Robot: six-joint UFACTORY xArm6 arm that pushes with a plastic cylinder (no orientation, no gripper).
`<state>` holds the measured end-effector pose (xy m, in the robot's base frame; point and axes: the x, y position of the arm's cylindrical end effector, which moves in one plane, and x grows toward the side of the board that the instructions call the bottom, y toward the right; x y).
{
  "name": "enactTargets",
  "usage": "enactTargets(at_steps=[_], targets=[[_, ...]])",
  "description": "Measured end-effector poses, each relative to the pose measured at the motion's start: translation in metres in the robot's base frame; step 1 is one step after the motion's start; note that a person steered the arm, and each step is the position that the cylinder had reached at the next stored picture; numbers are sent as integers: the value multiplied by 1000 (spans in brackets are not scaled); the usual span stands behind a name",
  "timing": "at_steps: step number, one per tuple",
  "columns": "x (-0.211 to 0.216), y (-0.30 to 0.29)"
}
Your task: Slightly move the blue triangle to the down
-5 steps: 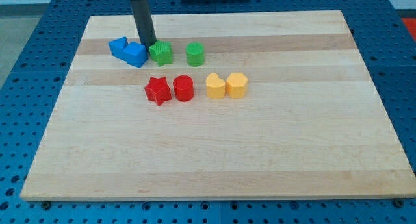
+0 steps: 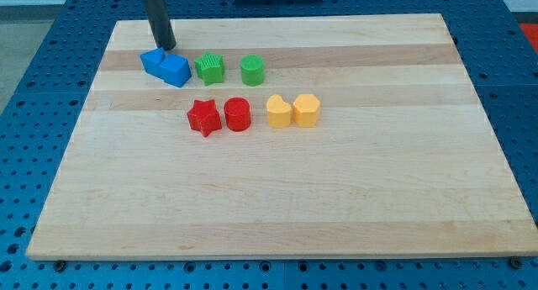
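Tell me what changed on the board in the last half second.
My tip slid toward the view's upper left, from between the blue blocks and the green star to just above the two blue blocks. Nothing was taken hold of. The green star shifted very slightly to the right; the other blocks stayed as they were.

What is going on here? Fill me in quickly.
A robot arm's dark rod is working over a wooden board that holds small coloured blocks. My tip sits just above the two blue blocks, right behind the blue triangle, which touches the blue cube-like block. That placing suits pushing the triangle toward the view's bottom. To the right stand two green blocks. Below them are a red star, a red cylinder and two yellow blocks.
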<state>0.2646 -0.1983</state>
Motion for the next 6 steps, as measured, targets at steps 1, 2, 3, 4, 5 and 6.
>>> enactTargets(at_steps=[1,2,3,4,5,6], targets=[[11,-3],[20,-4],[25,-4],[25,-4],[26,-8],[26,-9]])
